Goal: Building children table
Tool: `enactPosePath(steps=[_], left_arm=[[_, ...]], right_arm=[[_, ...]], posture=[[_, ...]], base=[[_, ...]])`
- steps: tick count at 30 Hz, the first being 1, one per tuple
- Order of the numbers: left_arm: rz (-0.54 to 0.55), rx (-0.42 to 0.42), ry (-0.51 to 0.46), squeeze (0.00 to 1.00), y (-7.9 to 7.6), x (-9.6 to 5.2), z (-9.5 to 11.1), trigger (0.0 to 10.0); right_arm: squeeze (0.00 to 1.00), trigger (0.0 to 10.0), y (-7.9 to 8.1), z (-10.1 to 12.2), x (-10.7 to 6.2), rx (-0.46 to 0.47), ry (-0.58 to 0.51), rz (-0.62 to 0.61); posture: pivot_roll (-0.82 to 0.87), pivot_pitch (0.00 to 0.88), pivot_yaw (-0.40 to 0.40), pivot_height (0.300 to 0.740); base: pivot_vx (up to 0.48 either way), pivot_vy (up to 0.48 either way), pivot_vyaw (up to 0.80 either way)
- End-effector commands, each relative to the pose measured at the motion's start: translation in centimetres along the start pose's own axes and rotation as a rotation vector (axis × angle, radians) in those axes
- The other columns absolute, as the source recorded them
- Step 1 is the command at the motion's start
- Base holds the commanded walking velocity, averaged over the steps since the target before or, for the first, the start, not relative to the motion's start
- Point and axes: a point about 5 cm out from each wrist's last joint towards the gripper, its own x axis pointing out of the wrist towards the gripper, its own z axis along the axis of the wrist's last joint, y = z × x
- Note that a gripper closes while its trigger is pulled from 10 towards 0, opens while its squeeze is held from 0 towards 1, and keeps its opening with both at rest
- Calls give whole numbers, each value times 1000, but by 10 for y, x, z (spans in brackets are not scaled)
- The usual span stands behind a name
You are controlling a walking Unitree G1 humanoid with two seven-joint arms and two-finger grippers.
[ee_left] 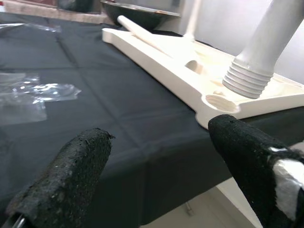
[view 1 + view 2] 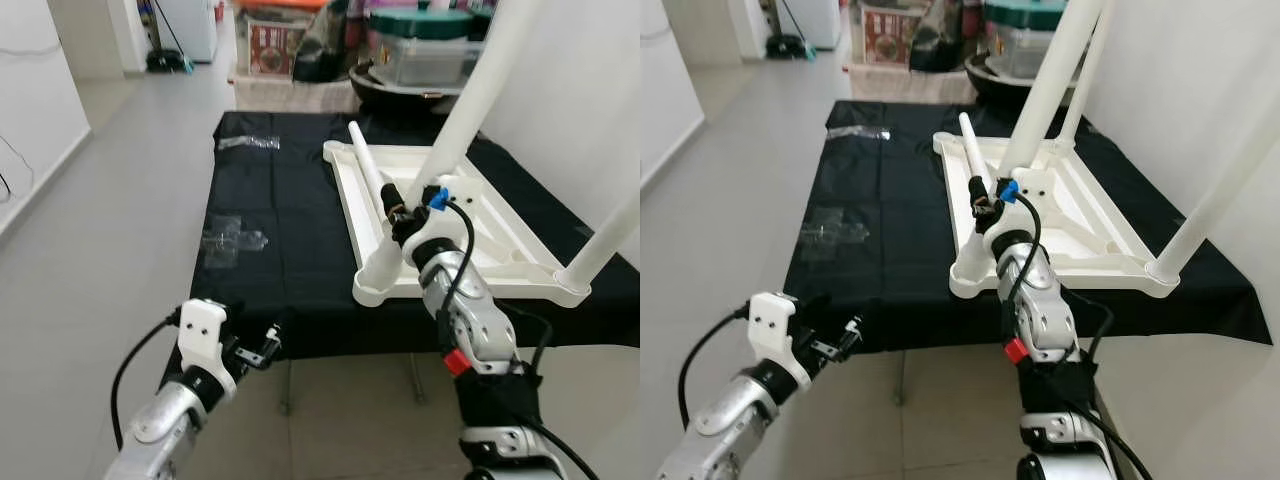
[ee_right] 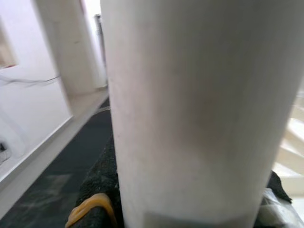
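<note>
A white children's table top lies upside down on a black-clothed table. My right gripper is shut on a long white leg, holding it tilted. In the left wrist view the leg's threaded end hangs just above the socket in the top's near left corner. A second leg stands upright in the near right corner. A loose leg lies along the top's left side. My left gripper is open and holds nothing, low in front of the table's front edge.
Clear plastic wrappers lie on the cloth's left part, another at its far left. Storage boxes and a dark bowl crowd behind the table. A white wall runs along the right; grey floor spreads to the left.
</note>
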Motion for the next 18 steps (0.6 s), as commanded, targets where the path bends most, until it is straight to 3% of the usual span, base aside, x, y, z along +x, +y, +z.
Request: enactPosePath(steps=[1,5,7,18], left_arm=[[-11,8,7,0,-3,-3,-1,10000],[-14,19,16,0,-4,-4,-2,10000],[-18,20,21,0,-7,-5,-3,10000],[-20,28,26,0,-8,-6,-4,10000]], right_arm=[[0,10000,6,10,5,-20,-41,83],[0,10000,13,9,10,-44,-37,159],[0,10000,14,-3,18,-97,-6,186],[0,10000,8,-18,31,-171,40,165]], posture=[[83,0,-104,740],[92,0,-108,740],[100,0,-111,740],[118,0,-119,740]], base=[[0,0,0],[0,0,0],[0,0,0],[0,0,0]])
